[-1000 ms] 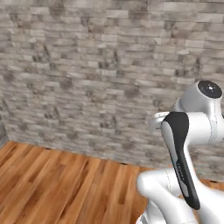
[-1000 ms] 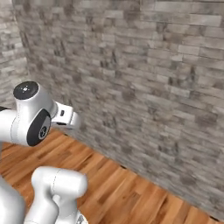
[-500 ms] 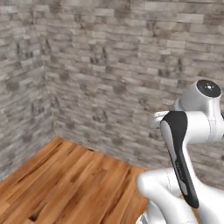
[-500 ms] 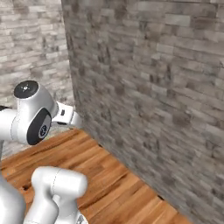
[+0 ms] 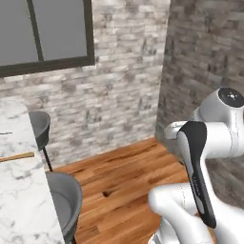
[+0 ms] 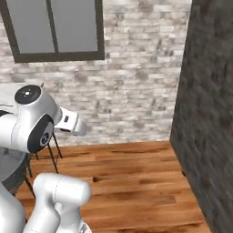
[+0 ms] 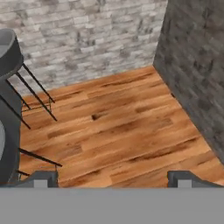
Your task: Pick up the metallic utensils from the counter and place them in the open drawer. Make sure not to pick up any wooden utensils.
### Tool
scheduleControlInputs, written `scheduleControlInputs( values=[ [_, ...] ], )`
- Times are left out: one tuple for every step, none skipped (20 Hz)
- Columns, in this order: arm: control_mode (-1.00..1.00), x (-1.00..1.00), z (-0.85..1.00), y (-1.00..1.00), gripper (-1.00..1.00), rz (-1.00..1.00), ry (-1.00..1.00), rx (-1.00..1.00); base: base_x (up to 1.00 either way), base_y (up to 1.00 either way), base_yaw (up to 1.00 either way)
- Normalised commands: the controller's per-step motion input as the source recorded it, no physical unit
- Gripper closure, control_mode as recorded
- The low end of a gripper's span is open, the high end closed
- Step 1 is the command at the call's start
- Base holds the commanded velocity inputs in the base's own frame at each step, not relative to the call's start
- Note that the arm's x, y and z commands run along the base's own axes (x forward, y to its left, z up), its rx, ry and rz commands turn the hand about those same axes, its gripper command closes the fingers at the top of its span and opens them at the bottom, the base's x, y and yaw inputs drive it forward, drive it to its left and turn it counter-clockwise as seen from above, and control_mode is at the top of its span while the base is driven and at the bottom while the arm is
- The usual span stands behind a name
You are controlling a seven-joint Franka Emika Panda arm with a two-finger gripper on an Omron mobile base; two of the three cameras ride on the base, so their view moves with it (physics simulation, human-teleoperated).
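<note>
The counter (image 5: 19, 200), a white marble slab with grey veins, comes in at the lower left of the left base view. A tan wooden utensil's handle (image 5: 18, 156) lies on it at the frame's edge. Above that lies a thin dark sliver (image 5: 5, 134), too small to name. The open drawer is out of view. In the hand view my gripper (image 7: 111, 179) is open, its fingertips (image 7: 40, 179) wide apart over bare wooden floor with nothing between them. My arm is folded close to the base, away from the counter.
Two grey round stools (image 5: 42, 127) (image 5: 64, 200) on thin black legs stand against the counter's side; their legs (image 7: 30, 94) also run down the left of the hand view. A dark stone wall (image 6: 211, 118) closes the right. A light brick wall with a window (image 5: 45, 33) stands ahead.
The whole picture has swung: the base has turned, bringing the room's corner, the window, the stools and the counter's edge into view. The gripper stays open.
</note>
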Motion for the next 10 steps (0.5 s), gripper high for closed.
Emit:
scheduleControlInputs(
  values=[
    [1.00, 0.00, 0.00, 0.00, -1.00, 0.00, 0.00, 0.00, 0.79, -0.16, 0.86],
    [1.00, 0.00, 0.00, 0.00, -1.00, 0.00, 0.00, 0.00, 1.00, -0.33, 0.75],
    [1.00, 0.00, 0.00, 0.00, -1.00, 0.00, 0.00, 0.00, 1.00, -0.50, 0.71],
    [1.00, 0.00, 0.00, 0.00, -1.00, 0.00, 0.00, 0.00, 0.94, -0.60, 0.69],
    [1.00, 0.00, 0.00, 0.00, -1.00, 0.00, 0.00, 0.00, 0.91, -0.67, 0.66],
    [1.00, 0.00, 0.00, 0.00, -1.00, 0.00, 0.00, 0.00, 0.84, -0.71, 0.66],
    [1.00, 0.00, 0.00, 0.00, -1.00, 0.00, 0.00, 0.00, 0.74, -0.78, 0.65],
    [1.00, 0.00, 0.00, 0.00, -1.00, 0.00, 0.00, 0.00, 0.69, -0.76, 0.66],
    [1.00, 0.00, 0.00, 0.00, -1.00, 0.00, 0.00, 0.00, 0.66, -0.76, 0.67],
    [1.00, 0.00, 0.00, 0.00, -1.00, 0.00, 0.00, 0.00, 0.66, -0.74, 0.67]
  ],
)
